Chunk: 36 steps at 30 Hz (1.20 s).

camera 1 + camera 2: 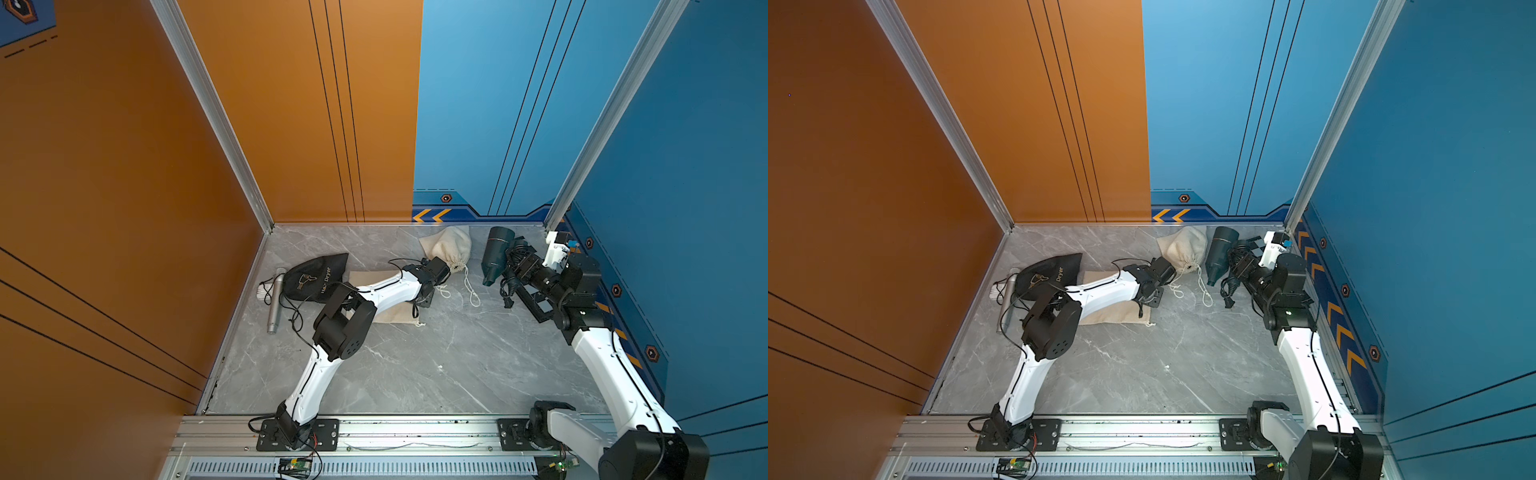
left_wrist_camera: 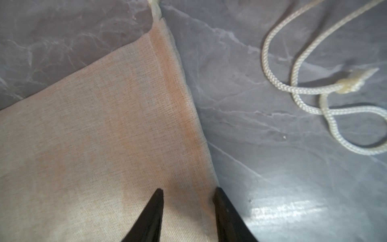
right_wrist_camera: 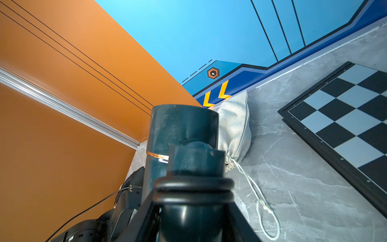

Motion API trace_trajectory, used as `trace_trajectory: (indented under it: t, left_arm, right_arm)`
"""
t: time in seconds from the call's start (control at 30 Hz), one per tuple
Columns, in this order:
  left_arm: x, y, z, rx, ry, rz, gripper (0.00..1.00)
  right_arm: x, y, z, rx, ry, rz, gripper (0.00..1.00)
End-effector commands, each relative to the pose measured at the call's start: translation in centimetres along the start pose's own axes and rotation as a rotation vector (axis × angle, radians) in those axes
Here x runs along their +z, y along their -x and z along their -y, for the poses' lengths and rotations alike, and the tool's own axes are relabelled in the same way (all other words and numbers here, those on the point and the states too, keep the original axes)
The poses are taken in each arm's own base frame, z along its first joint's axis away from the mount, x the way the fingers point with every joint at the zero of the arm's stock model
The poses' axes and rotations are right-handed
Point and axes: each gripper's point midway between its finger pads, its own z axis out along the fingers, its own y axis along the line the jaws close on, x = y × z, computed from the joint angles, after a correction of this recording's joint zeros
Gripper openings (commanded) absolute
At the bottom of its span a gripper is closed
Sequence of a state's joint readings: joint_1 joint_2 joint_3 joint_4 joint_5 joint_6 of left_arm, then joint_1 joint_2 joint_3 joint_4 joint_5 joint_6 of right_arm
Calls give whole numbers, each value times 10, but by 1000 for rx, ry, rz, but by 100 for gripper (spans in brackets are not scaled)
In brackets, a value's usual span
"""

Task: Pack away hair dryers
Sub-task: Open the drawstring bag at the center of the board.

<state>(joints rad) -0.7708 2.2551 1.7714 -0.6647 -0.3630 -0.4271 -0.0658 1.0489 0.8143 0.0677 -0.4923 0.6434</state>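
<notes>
The blackish teal hair dryer (image 1: 496, 253) (image 3: 182, 125) is held off the table at the back right, nozzle pointing down and toward the front. My right gripper (image 1: 515, 268) (image 3: 193, 199) is shut on its handle, where the black cord (image 3: 192, 185) is wound. My left gripper (image 1: 424, 298) (image 2: 188, 190) points down onto a flat beige pouch (image 1: 395, 318) (image 2: 83, 136). Its jaws stand apart, straddling the pouch's hemmed edge, with one fingertip (image 2: 218, 194) right at the cloth's border. No other hair dryer shows.
A filled beige pouch (image 1: 446, 245) (image 3: 234, 125) lies at the back wall, its drawstring (image 1: 471, 286) (image 2: 314, 94) trailing over the table. A black pouch (image 1: 316, 276) and a silver rod (image 1: 275, 303) lie at the left. A checkerboard (image 3: 345, 117) sits in the back right corner.
</notes>
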Motion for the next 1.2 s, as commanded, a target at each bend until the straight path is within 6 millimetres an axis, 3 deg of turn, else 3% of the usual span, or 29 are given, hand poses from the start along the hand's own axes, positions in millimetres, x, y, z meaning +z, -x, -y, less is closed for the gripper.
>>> trace_trajectory:
  t: [0.0, 0.27, 0.4, 0.7, 0.97, 1.17]
  left_arm:
    - [8, -4, 3, 9, -9, -30, 42]
    - [-6, 2, 4, -36, -34, -11, 42]
    - [-16, 6, 7, -51, -55, 4, 50]
    - [8, -7, 2, -75, -46, -55, 45]
    - [12, -8, -1, -84, -53, -68, 11]
    - [-8, 7, -6, -89, -65, -24, 7]
  right_arm:
    - [-6, 15, -15, -32, 56, 59, 21]
    - [-6, 14, -15, -29, 64, 60, 21]
    - [-6, 14, -15, -33, 66, 61, 21]
    - [-5, 13, -16, -33, 74, 57, 21]
    - [-2, 12, -15, -26, 80, 56, 21]
    - [-2, 13, -15, -29, 81, 58, 21]
